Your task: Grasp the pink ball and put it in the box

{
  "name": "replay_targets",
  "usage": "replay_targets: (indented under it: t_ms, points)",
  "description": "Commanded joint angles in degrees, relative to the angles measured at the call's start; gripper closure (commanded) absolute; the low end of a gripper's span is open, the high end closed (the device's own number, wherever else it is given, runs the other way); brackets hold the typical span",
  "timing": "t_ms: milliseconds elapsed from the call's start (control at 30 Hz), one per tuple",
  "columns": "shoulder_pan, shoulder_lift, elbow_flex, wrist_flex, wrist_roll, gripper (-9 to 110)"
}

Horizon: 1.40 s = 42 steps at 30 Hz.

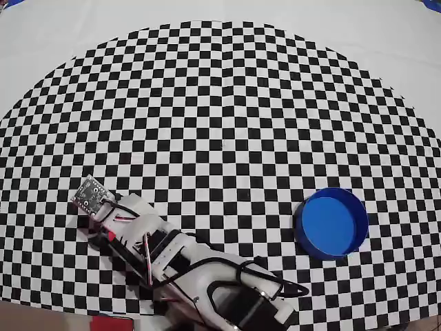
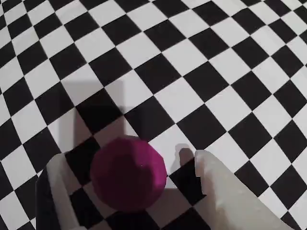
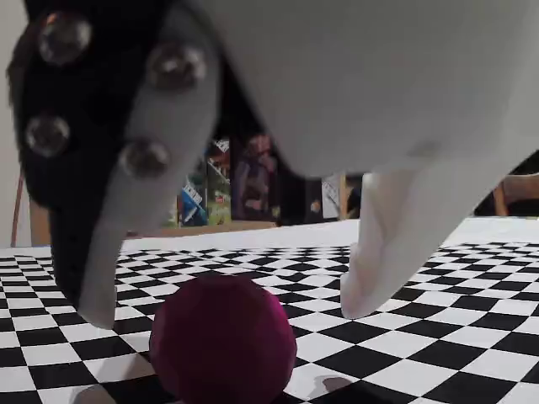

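Note:
The pink ball (image 2: 128, 173) lies on the checkered cloth. In the wrist view it sits between my two white fingers, with a gap on each side. My gripper (image 2: 128, 160) is open and straddles the ball. In the fixed view the ball (image 3: 223, 341) rests on the cloth, with the gripper (image 3: 226, 311) low around it and both fingertips close to the cloth. In the overhead view the ball is hidden under my arm (image 1: 172, 255) at the lower left. The blue round box (image 1: 329, 222) stands empty at the right, far from the gripper.
The black-and-white checkered cloth (image 1: 220, 124) covers the table, with plain white beyond its curved far edge. A small circuit board (image 1: 91, 194) sits on top of my wrist. Blurred clutter stands behind the table in the fixed view.

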<state>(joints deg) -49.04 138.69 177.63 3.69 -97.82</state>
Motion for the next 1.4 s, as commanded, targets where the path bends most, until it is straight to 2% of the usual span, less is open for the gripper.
replay_targets:
  t_ms: [0,1367]
  points:
    - [-0.53,-1.05,0.18,-1.14,-0.44,71]
    - [-0.53,-19.25,-6.68,-10.28,-0.53,71]
